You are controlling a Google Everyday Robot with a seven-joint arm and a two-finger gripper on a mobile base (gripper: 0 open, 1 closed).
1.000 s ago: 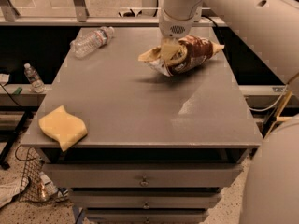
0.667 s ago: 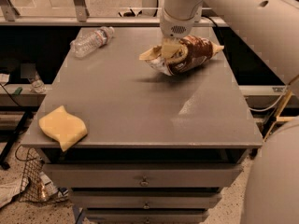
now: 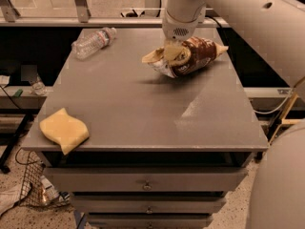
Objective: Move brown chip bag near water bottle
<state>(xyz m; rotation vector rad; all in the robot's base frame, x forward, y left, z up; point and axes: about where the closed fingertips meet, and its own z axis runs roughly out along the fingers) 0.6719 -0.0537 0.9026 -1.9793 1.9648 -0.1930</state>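
Nearest to us we count three drawer fronts (image 3: 145, 179) stacked under the tabletop, grey metal, each with a small knob. Bottom left, on the speckled floor, one wire basket (image 3: 29, 185) and some crumpled pale stuff beside it. The robot's pale rounded body (image 3: 279, 185) fills the bottom right corner.

On the table (image 3: 143, 113) we count three things: one sponge, one bag, one bottle. The top is flat grey, matte with a soft sheen streak right of centre. One yellow sponge (image 3: 64, 130) sits at the front left corner, wavy-edged, overhanging the front edge a bit.

Further back, right of centre, the one brown chip bag (image 3: 190, 56) is wrinkly foil, dark brown with pale tan ends, lying lengthwise left to right, left end tipped down; a shadow lies beneath it. The gripper (image 3: 172, 51) comes straight down from the white arm (image 3: 238, 13) and is clamped on the bag's left half, pale fingers pinching the foil.

Far left corner: one water bottle (image 3: 93, 42), clear ribbed plastic, lying on its side, white cap pointing toward the back right. It is well apart from the bag.

Off the table at left, one much smaller clear bottle (image 3: 38, 86) stands on a lower ledge. Behind the table we see a metal rail and posts, pale floor beyond.
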